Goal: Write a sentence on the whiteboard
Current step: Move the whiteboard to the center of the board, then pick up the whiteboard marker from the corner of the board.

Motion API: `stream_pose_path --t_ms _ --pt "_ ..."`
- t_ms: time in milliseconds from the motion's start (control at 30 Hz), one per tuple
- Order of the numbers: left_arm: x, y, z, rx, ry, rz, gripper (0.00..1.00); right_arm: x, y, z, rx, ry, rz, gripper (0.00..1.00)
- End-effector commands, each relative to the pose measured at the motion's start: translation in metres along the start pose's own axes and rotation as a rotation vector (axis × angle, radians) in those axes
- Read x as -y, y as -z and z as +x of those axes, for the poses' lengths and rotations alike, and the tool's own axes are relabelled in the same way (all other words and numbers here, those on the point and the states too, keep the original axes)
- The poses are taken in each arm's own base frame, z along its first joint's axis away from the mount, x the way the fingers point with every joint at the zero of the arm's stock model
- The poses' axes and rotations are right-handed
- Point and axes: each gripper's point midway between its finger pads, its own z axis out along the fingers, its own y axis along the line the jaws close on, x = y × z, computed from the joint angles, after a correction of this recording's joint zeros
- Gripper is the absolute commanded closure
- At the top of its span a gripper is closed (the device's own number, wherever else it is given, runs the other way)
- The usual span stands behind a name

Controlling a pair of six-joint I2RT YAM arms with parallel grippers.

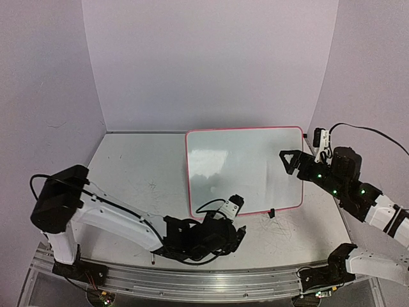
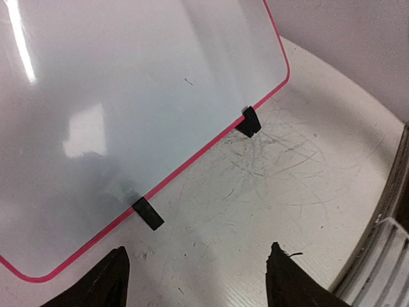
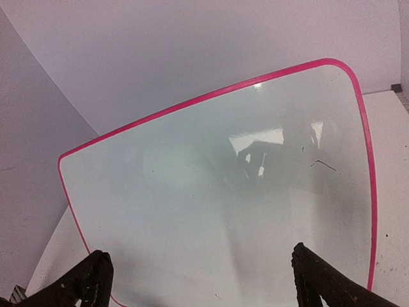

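At the near edge of the table (image 1: 128, 169), left end effector (image 1: 238, 235) spread wide, holding nothing, just short of the whiteboard (image 1: 243, 167). Right end effector (image 1: 287, 160) spread too, holding nothing, over the whiteboard's right edge. Whiteboard lies mid-table.

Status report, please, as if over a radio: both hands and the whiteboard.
Left hand open, empty, by near edge of whiteboard. Right hand open, empty, over its right edge. Surface almost blank, one faint stroke. No marker in sight; nothing blocking.

Whiteboard (image 1: 243, 167) fills mid-table — open tabletop (image 1: 134, 173) left of it
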Motion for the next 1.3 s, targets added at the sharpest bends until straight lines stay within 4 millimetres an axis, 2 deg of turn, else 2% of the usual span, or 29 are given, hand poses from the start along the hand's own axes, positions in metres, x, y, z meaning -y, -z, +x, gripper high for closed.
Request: stream_pose_path --t_ms 0,67,167,267,400,533,667,733,933,1167,1267 --pt "-0.026 0.048 -0.025 0.028 0.051 0.033 0.20 0.008 0.014 -0.025 0.131 0.034 0.055 0.02" --pt "-0.050 0.064 -0.019 0.013 0.076 -0.006 0.19 0.010 0.020 -0.028 0.168 0.054 0.057 0.02" --pt "-0.093 0.084 0.002 -0.046 0.138 -0.079 0.18 0.000 0.022 -0.028 0.173 0.091 -0.001 0.02" --pt "-0.136 0.105 0.020 -0.091 0.274 -0.148 0.17 -0.031 0.022 -0.027 0.145 0.122 -0.162 0.02" --pt "-0.191 0.121 0.054 -0.173 0.461 -0.227 0.16 -0.054 0.015 -0.019 0.089 0.147 -0.289 0.02" --pt "-0.221 0.126 0.065 -0.205 0.544 -0.275 0.20 -0.064 0.002 -0.007 0.028 0.124 -0.349 0.02" --pt "-0.230 0.113 0.076 -0.303 0.515 -0.312 0.30 -0.078 -0.004 -0.003 -0.003 0.097 -0.414 0.02" --pt "-0.228 0.104 0.084 -0.357 0.494 -0.321 0.36 -0.081 -0.005 -0.003 -0.004 0.088 -0.417 0.02" --pt "-0.228 0.084 0.109 -0.492 0.401 -0.387 0.42 -0.080 -0.004 0.005 -0.021 0.073 -0.400 0.02" --pt "-0.220 0.077 0.129 -0.575 0.414 -0.393 0.58 -0.075 -0.002 0.010 -0.034 0.075 -0.375 0.02" --pt "-0.216 0.077 0.139 -0.603 0.394 -0.413 0.60 -0.074 -0.003 0.012 -0.037 0.079 -0.369 0.02"
